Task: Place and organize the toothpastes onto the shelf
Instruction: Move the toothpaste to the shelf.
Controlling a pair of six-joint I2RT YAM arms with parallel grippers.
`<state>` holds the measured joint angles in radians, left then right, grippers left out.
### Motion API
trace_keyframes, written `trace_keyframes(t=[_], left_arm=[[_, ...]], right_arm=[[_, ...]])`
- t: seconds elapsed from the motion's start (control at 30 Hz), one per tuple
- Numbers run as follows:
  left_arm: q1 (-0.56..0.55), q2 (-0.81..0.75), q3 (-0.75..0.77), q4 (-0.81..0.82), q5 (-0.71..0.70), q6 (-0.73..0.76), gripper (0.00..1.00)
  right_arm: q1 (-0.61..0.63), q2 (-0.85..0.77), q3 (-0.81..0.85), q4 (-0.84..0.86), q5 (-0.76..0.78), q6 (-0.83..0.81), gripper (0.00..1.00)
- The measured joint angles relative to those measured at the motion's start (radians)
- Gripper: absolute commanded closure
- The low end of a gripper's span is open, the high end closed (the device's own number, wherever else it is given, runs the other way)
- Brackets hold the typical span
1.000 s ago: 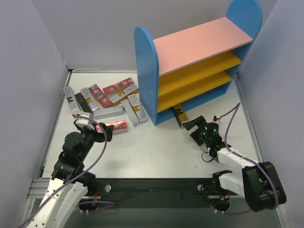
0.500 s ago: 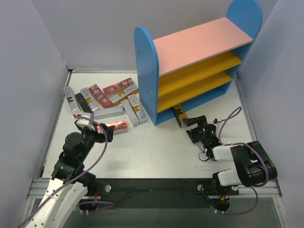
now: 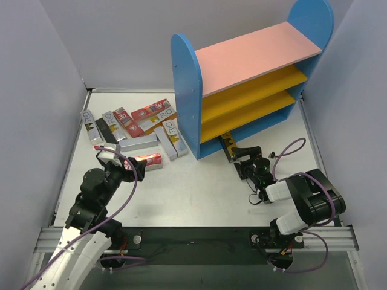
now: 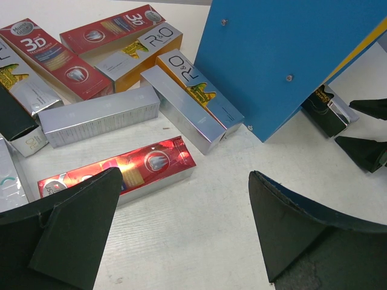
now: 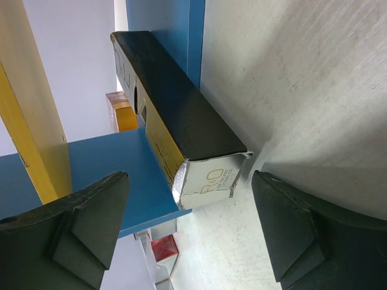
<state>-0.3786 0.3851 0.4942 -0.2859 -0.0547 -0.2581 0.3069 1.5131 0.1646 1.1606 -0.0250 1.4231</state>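
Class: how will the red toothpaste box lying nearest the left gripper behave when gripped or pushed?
The long red cardboard toothpaste box is probably stiff but could dent: thin card. Flat sides suggest sliding, not rolling. Its glossy skin may slip on the smooth white table.

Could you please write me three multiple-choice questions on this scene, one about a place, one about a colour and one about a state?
1. Where is the black box?
A. On top of the shelf
B. Poking out of the shelf's bottom level
C. Held up in the air

2. What colour is the shelf's top board?
A. Pink
B. Green
C. White

3. How is the right gripper?
A. Shut on the box
B. Shut on nothing
C. Open

Answers:
1 B: its end juts out at the shelf's foot.
2 A: the top view shows it pink.
3 C: its fingers stand apart on either side of the box end, not touching it.
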Motion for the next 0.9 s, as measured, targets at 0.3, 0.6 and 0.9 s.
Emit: trace_keyframes(t=[0.3, 0.6, 0.9], left_arm=[[-0.001, -0.002, 0.000, 0.000, 0.000, 0.000, 0.03], [-0.007, -0.005, 0.000, 0.000, 0.000, 0.000, 0.03], [-0.012, -0.005, 0.000, 0.000, 0.000, 0.000, 0.03]], right_arm=[[0.029, -0.013, 0.039, -0.088, 0.066, 0.014, 0.24], [0.035, 0.025, 0.044, -0.066, 0.076, 0.039, 0.44], [0.035, 0.061, 0.044, -0.043, 0.077, 0.046, 0.59]])
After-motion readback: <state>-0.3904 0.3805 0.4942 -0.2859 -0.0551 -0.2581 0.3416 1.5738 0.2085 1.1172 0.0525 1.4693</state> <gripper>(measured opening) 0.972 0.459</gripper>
